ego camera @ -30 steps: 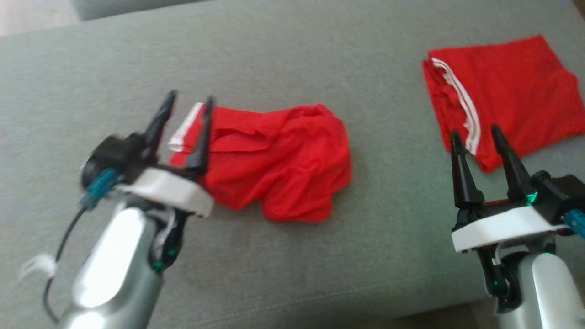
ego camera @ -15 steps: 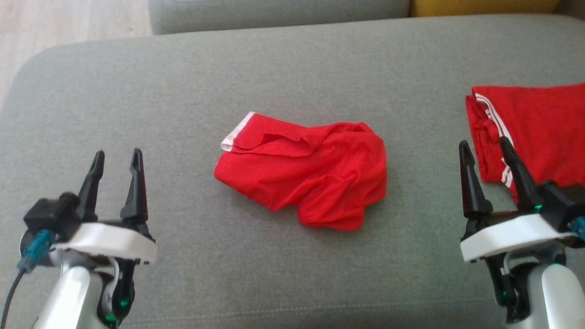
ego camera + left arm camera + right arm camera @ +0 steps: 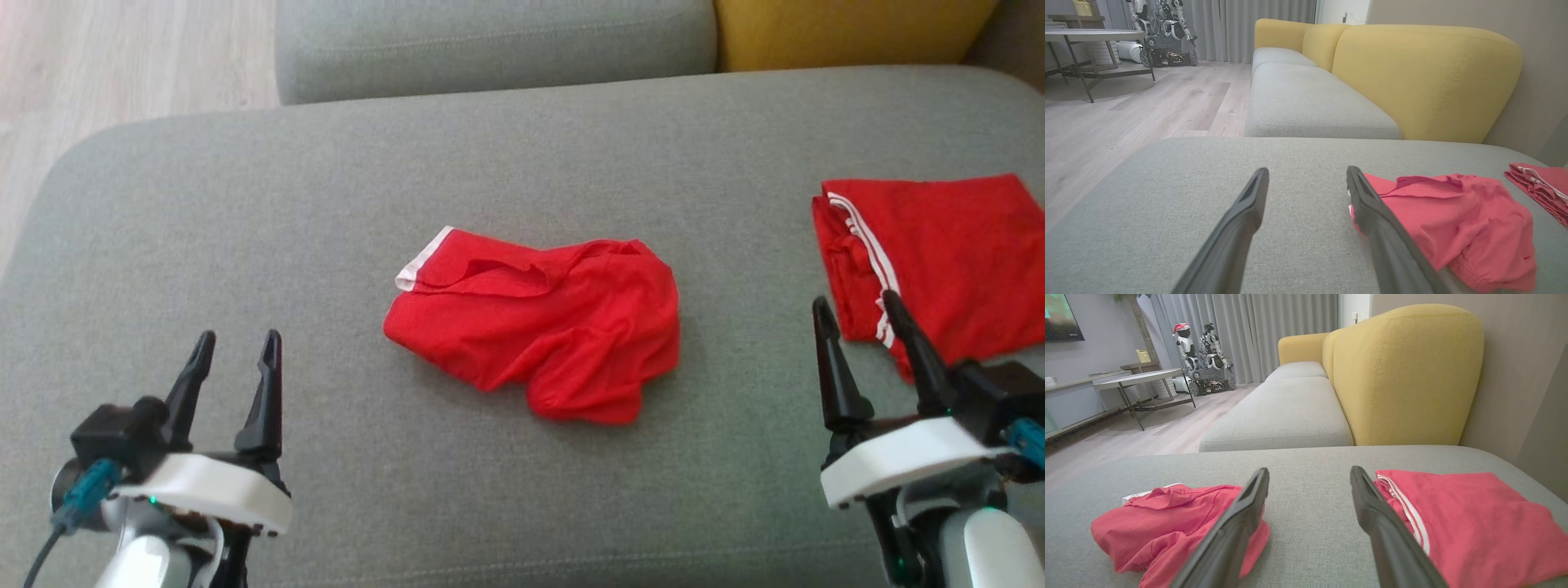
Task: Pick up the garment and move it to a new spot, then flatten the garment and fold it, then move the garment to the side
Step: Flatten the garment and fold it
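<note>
At ctr of grey cushion (image 3: 245,204): crumpled red garment (image 3: 539,327) — white hem band at upper-left corner, bunched lump at lower right. Lies between the two grippers, touching neither. At lower left of head view, left gripper (image 3: 238,336): fingers spread wide, nothing between them. Hovers over bare cushion, well apart from the garment; garment ahead & to its right. In left wrist view, garment's near edge partly hidden behind the right-hand finger, w/ no contact visible. At lower right, right gripper (image 3: 854,299): jaws wide too, empty. Garment ahead & to its left, well apart. Just beyond that gripper's tips, a folded red garment (image 3: 947,261), flat, w/ white stripes along its left edge — near cushion's right end, apart from the crumpled one. Contact btw fingertip & folded cloth: can't tell. Beyond cushion, yellow backrest (image 3: 849,33) & another grey seat (image 3: 490,41); wood floor (image 3: 122,57) at upper left.
</note>
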Controlling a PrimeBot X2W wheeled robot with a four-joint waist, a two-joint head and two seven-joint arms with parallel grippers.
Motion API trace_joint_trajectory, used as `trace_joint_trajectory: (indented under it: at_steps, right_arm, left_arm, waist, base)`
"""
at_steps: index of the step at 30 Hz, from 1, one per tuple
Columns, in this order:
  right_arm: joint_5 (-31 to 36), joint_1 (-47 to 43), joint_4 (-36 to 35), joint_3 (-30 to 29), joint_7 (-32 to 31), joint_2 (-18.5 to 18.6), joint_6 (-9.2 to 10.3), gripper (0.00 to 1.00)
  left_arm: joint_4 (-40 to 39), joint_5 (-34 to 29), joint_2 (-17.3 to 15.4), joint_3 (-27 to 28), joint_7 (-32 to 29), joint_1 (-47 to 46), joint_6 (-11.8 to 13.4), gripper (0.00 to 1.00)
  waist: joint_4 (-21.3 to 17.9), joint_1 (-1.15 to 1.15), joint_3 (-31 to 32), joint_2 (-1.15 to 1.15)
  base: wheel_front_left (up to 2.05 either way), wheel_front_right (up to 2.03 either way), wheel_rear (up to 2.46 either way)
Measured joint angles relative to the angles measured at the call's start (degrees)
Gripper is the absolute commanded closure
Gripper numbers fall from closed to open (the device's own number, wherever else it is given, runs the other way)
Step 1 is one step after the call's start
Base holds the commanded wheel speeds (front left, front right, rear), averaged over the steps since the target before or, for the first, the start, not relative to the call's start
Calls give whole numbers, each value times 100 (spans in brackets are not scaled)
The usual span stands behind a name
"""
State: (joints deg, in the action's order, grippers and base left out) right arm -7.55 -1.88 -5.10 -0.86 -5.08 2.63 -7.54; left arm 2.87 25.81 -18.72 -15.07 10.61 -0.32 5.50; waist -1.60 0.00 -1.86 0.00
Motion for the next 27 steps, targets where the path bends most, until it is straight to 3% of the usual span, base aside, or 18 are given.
trace_joint_trajectory:
  at_steps: [27]
  right_arm:
    - [-1, -146, -74, -30, -124, -2, 0, 0]
  left_arm:
    - [-345, -44, -147, -79, -144, 271, 214, 0]
  waist:
    - [-2, 0, 109, 0]
  base:
    - [0, 0, 0]
